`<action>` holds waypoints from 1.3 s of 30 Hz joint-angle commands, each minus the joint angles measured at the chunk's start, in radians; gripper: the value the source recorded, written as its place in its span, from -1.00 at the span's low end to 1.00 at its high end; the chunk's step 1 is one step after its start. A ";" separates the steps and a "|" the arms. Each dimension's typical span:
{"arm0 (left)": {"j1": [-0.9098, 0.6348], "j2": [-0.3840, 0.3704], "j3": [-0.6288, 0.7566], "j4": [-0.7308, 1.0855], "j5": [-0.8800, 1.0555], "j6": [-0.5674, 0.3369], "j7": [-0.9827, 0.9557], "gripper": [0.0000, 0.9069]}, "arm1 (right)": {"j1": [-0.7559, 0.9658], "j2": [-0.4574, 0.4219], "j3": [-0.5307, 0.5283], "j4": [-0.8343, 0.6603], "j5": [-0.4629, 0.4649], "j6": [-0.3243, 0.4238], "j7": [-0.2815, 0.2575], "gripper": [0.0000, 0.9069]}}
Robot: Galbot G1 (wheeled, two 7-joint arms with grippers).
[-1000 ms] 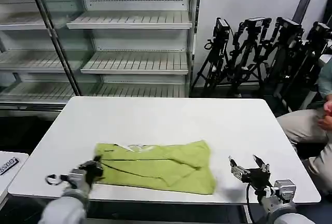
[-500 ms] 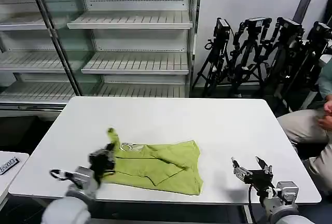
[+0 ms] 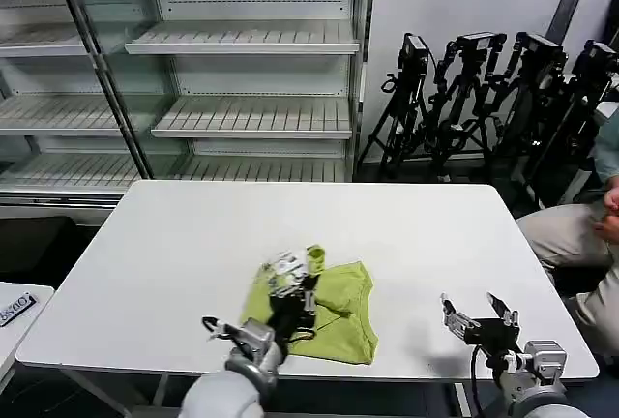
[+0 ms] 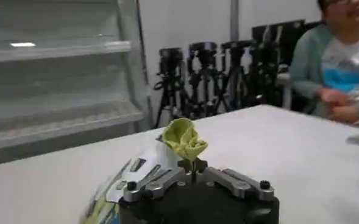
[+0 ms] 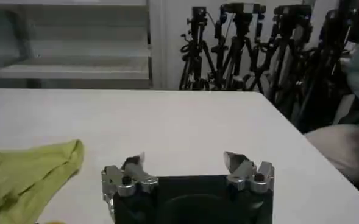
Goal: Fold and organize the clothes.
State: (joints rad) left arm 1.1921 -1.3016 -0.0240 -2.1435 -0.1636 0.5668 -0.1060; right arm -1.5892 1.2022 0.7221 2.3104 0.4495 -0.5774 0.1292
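Observation:
The clothes, one lime T-shirt, lie bunched on the white table near its front edge, folded over toward the right. My left gripper is shut on a pinch of the shirt's fabric and holds it lifted above the heap. A flat part of the shirt also shows in the right wrist view, beside my right gripper. That right gripper hovers open at the table's front right, apart from the shirt, with nothing between its fingers.
Metal shelving stands behind the table, and a row of black tripods at the back right. A seated person is at the right edge. Bare table lies to the left and behind the shirt.
My left gripper has carried the shirt's left end up and to the right, across the garment, folding it over. The shirt now covers less width. The right gripper has barely shifted.

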 commanded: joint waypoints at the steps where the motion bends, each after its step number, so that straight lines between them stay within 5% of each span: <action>1: -0.109 -0.072 0.126 0.092 -0.075 0.010 -0.021 -0.96 | -0.006 0.002 0.016 0.003 -0.003 0.000 0.001 1.00; 2: -0.112 -0.070 0.126 0.096 -0.079 0.011 -0.026 -0.64 | -0.006 0.003 0.017 0.004 -0.003 0.000 0.001 1.00; 3: -0.113 -0.071 0.126 0.098 -0.080 0.011 -0.032 1.00 | -0.006 0.004 0.017 0.004 -0.003 -0.001 0.001 1.00; 14: -0.103 -0.026 -0.010 -0.016 -0.224 -0.122 -0.051 1.00 | -0.002 0.021 0.002 -0.001 -0.015 0.000 -0.003 1.00; 21: 0.022 0.132 -0.170 -0.023 -0.228 0.010 -0.266 1.00 | 0.015 0.023 -0.007 -0.022 -0.013 0.002 -0.009 1.00; 35: 0.068 0.100 -0.137 0.123 -0.401 0.014 -0.383 1.00 | 0.012 0.014 -0.005 -0.015 -0.010 0.003 -0.007 1.00; 36: 0.064 0.099 -0.130 0.121 -0.420 0.014 -0.392 0.60 | 0.011 0.013 -0.004 -0.013 -0.010 0.003 -0.007 1.00; 37: 0.063 0.097 -0.124 0.121 -0.434 0.014 -0.392 -0.04 | 0.009 0.012 -0.003 -0.012 -0.010 0.003 -0.007 1.00; 38: 0.060 0.093 -0.119 0.124 -0.433 0.013 -0.395 -0.96 | 0.009 0.012 -0.003 -0.012 -0.010 0.003 -0.007 1.00; 39: 0.054 0.087 -0.114 0.130 -0.430 0.012 -0.406 -0.96 | 0.009 0.012 -0.002 -0.012 -0.010 0.003 -0.006 1.00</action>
State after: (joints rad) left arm 1.2296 -1.2237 -0.1344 -2.0575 -0.4776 0.5673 -0.4225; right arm -1.5811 1.2137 0.7194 2.2971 0.4389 -0.5745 0.1218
